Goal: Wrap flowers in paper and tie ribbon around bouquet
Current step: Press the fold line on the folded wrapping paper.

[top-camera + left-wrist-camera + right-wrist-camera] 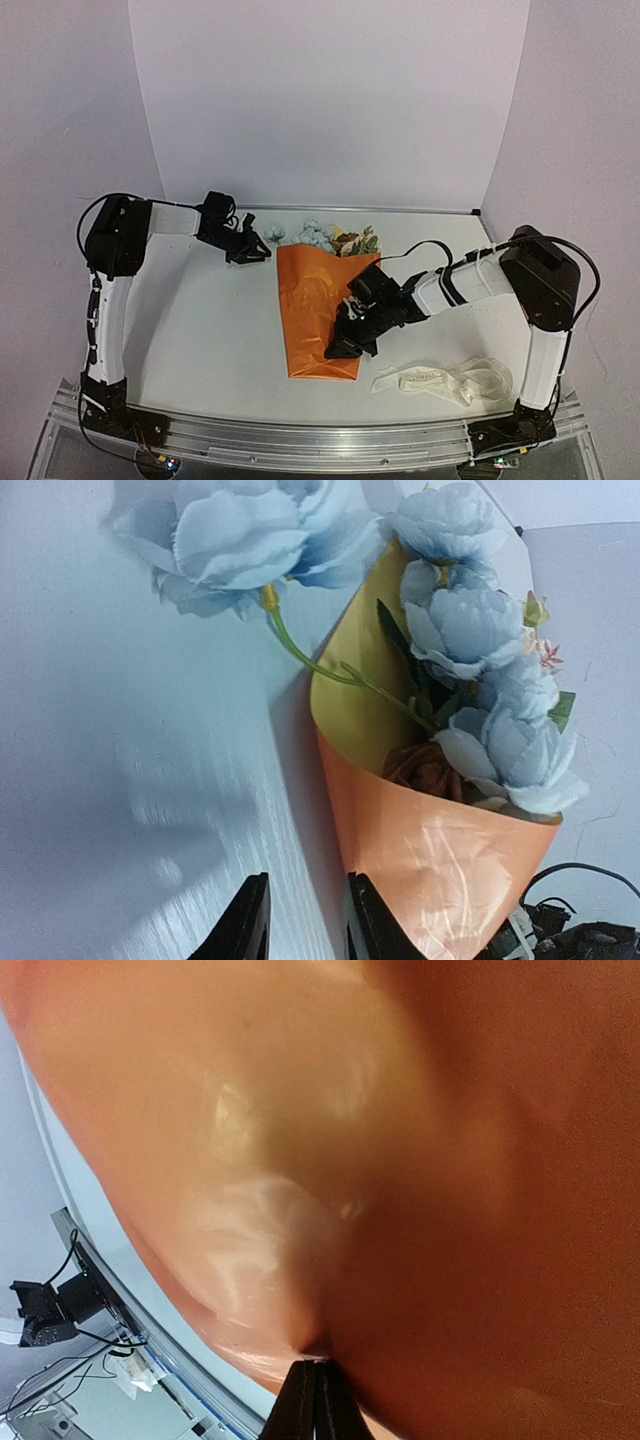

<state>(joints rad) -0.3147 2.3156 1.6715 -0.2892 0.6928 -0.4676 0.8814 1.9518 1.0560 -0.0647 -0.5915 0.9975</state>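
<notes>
bouquet [318,310] lies flat on table [200,330], flowers [315,235] at far end. we see right gripper [340,350] closed, pinching paper [300,1210] near the narrow end. left gripper [305,920] stands narrowly parted, empty, beside flowers. ribbon [445,380] lies apart, right.

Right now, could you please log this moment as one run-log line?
flowers: wrapped in orange paper | ribbon: untied, loose on table | left gripper: fingers apart, empty | right gripper: fingers shut on orange paper
</notes>
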